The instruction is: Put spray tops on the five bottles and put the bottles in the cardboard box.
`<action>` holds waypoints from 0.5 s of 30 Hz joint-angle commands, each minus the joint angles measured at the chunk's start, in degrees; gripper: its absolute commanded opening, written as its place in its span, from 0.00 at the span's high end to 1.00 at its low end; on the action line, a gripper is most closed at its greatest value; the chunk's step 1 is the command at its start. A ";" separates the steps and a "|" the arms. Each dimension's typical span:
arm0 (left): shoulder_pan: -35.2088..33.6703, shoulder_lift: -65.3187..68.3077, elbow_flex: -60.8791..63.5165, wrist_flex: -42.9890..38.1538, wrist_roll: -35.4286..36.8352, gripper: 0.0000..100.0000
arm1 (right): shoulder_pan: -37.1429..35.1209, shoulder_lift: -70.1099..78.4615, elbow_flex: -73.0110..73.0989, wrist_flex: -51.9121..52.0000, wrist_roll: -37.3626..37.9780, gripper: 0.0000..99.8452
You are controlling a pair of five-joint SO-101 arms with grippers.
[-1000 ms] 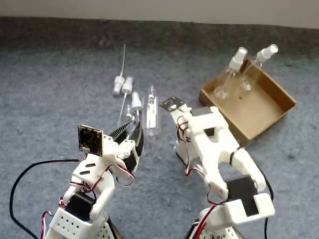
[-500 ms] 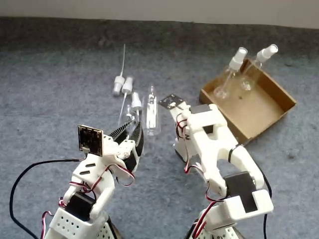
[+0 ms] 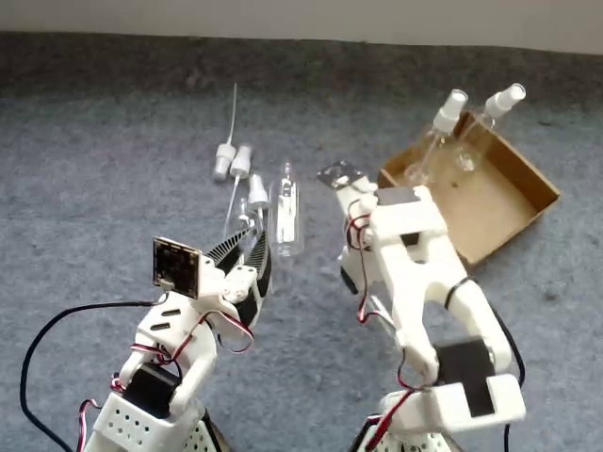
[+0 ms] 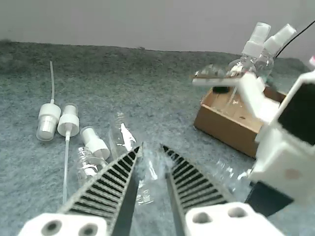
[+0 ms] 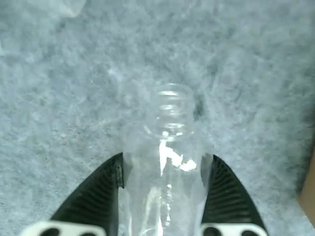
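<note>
My right gripper (image 5: 165,184) is shut on a clear bottle (image 5: 167,147) with a bare threaded neck, held above the grey carpet. In the high view the right arm (image 3: 415,254) stands beside the cardboard box (image 3: 513,202). Two bottles with spray tops (image 3: 445,127) lean in the box's far corner. My left gripper (image 4: 150,147) is open a little, just above two capless bottles (image 4: 123,137) lying on the carpet. Three loose spray tops (image 4: 68,120) lie beside them. In the high view the left gripper (image 3: 251,252) sits at the near end of the lying bottles (image 3: 285,218).
A long dip tube (image 3: 234,105) sticks out from the spray tops (image 3: 232,160) toward the far side. The carpet (image 3: 113,188) is open to the left of them. The box's near wall (image 4: 224,128) is close to the right arm (image 4: 288,142).
The right arm has shifted away from me a little, and its gripper has closed on the bottle. The left arm has barely moved.
</note>
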 commanded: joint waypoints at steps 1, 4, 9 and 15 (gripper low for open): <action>-0.04 -0.48 1.01 3.25 -7.38 0.99 | 1.19 -11.03 -3.56 2.86 -0.70 0.92; -0.04 -0.48 1.01 3.34 -8.26 0.99 | 0.92 -19.91 -3.30 2.95 -2.64 0.92; -0.57 -0.48 0.92 3.60 -8.35 0.99 | 0.84 -32.92 4.35 2.07 -10.37 0.92; -0.57 -0.48 -3.56 11.69 -13.54 0.99 | 1.10 -47.25 20.88 -8.13 -10.73 0.92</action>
